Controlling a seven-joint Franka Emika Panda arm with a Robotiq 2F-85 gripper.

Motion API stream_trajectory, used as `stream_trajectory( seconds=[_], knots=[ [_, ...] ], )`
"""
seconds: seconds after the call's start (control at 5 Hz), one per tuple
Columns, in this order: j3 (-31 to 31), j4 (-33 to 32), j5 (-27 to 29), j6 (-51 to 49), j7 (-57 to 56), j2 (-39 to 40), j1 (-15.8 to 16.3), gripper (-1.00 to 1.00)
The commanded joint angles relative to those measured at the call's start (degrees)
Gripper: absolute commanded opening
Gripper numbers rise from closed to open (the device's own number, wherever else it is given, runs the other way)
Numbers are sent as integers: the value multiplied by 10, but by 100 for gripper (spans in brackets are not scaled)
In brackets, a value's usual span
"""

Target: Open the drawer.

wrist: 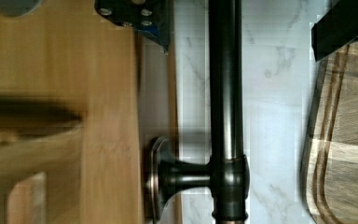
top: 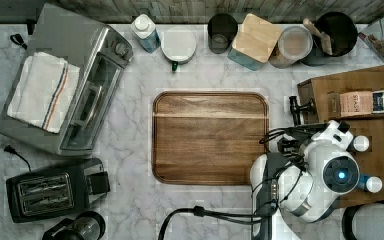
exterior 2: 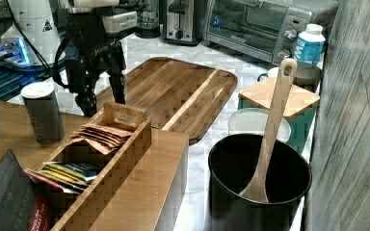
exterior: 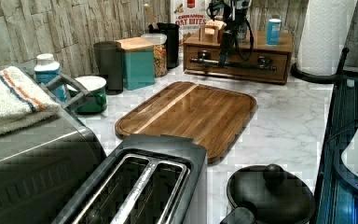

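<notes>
You see several containers along the back wall. In the right view a black pot [exterior 2: 259, 178] holds a wooden spoon [exterior 2: 272, 126] that leans on its rim. Beside it stands a teal canister [exterior 2: 302, 126] with a wooden lid, and next to that a white round lid [exterior 2: 258, 123] covers another container. In the left view a clear jar [exterior: 157, 53] shows colourful cereal inside, and a dark tumbler [exterior: 108, 65] stands just beside the teal canister. On top of the organiser [exterior 2: 139, 192] an open wooden tray [exterior 2: 101, 163] holds tea packets standing in a row.

The drawer [exterior: 235, 65] is in the front of the wooden organiser, at the far end of the counter in the left view, near the cutting board [exterior: 191, 116]. Its front is medium-brown wood, and a long black bar handle [exterior: 235, 64] sits on two posts across it. In the left view the drawer front looks flush with the organiser.

The gripper [exterior 2: 101, 96] hangs over the handle with its fingers spread; in the wrist view you see one finger [wrist: 137, 16] on the drawer side of the bar and the other on the board side, apart from the bar.
</notes>
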Motion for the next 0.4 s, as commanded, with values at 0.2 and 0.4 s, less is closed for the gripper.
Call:
stream_trajectory(
  seconds=[0.2, 0.4],
  knots=[
    [-5, -15, -10, 53, 58, 35, 24, 100],
    [8, -16, 20, 57, 33, 41, 17, 100]
  ],
)
